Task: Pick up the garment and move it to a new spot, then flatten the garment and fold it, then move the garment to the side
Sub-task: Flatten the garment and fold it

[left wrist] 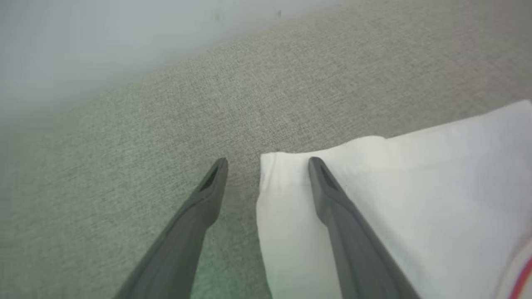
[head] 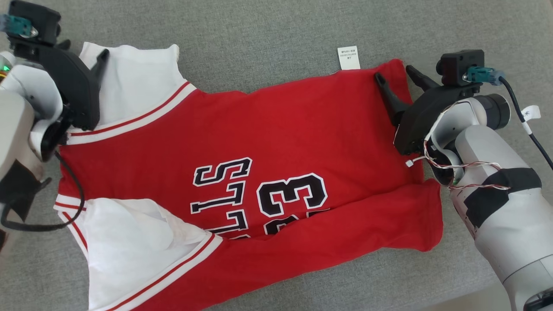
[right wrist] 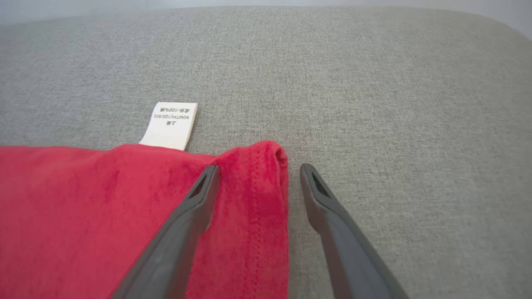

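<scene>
While jersey [head: 259, 142] lies below, left pincer [head: 84, 49], right pincer [head: 394, 72] spread, straddling far corners.

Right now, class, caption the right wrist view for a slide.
Open right gripper straddles a hemmed corner of the red jersey on grey upholstery.

A red jersey [head: 281, 129] with white sleeves lies spread on the grey cushion [head: 259, 30], one long edge folded over the black lettering. The right gripper [head: 394, 72] has its fingers apart, astride a hem corner, with a white care label [head: 348, 57] near its inner finger. The left gripper [head: 84, 49], fingers likewise spread, sits over a white sleeve [head: 138, 82].
</scene>
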Motion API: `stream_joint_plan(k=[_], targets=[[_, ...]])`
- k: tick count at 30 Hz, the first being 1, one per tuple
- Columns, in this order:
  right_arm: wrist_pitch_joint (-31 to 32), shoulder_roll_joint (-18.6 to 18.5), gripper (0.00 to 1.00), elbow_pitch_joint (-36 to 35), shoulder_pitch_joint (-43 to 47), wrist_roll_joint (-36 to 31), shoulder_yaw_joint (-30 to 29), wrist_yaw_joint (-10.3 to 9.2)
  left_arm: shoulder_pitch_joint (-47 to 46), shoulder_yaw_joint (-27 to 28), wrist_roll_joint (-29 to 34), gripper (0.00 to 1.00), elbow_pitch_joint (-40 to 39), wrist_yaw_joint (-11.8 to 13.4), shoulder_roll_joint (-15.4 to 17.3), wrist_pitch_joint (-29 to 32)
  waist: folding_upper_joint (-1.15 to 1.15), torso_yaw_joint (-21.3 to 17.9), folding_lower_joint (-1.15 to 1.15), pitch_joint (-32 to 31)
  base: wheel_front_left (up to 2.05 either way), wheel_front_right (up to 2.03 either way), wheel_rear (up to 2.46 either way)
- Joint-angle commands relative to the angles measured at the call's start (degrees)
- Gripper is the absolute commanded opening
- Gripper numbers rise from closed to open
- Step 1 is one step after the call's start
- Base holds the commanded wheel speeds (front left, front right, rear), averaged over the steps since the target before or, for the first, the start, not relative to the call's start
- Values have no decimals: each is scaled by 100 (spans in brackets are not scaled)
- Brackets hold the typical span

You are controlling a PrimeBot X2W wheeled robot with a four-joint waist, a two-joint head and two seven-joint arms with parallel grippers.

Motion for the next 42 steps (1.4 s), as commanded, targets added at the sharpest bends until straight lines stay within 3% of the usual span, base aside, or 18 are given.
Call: stream_joint_plan(k=[1, 5, 6, 7, 8, 9, 10, 21, 33, 36, 42], targets=[[-57, 35, 100, 36, -78, 87, 79, 4, -57, -65, -53, 100, 141, 16, -29, 3, 0, -1, 0, 15, 0, 0, 0], [-99, 7, 100, 151, -171, 207, 242, 4, -89, -115, -288, 100, 382, 16, -151, 130, 0, 31, 0, 22, 0, 0, 0], [-104, 2, 95, 179, -192, 227, 282, 3, -83, -157, -338, 100, 414, 16, -171, 169, 0, 38, 0, 28, 0, 0, 0], [-109, -5, 50, 210, -220, 257, 314, 3, -68, -164, -419, 100, 455, 16, -190, 210, 0, 46, 0, 35, 0, 0, 0], [-122, -10, 29, 247, -253, 276, 345, 4, -61, -167, -491, 75, 490, 16, -211, 240, 0, 53, 0, 43, 0, 0, 0], [-170, -5, 0, 282, -292, 322, 345, 3, -69, -188, -505, 23, 510, 16, -226, 250, 0, 60, 0, 54, 0, 0, 0], [-221, 10, 0, 318, -329, 353, 333, 3, -75, -210, -547, 0, 524, 16, -229, 241, 0, 67, 0, 63, 0, 0, 0], [-979, -114, 0, 573, -206, 490, 590, 3, 40, -122, -1089, 0, 278, 16, -382, -704, 0, 320, 0, -300, 0, 0, 0], [-1765, -643, 0, 201, 907, 836, 872, 3, 1229, -298, -1313, 0, -1030, 22, -161, -2267, 0, 798, 0, -1305, 0, 0, 0], [-1824, -773, 0, 79, 1229, 942, 788, 3, 1736, -252, -1388, 0, -1495, 135, -106, -2517, 0, 897, 0, -1466, 0, 0, 0], [-1869, -945, 0, -282, 1893, 1100, 397, 3, 3059, -58, -1331, 0, -2877, 707, 48, -2833, 0, 1057, 0, -1667, 0, 0, 0]])
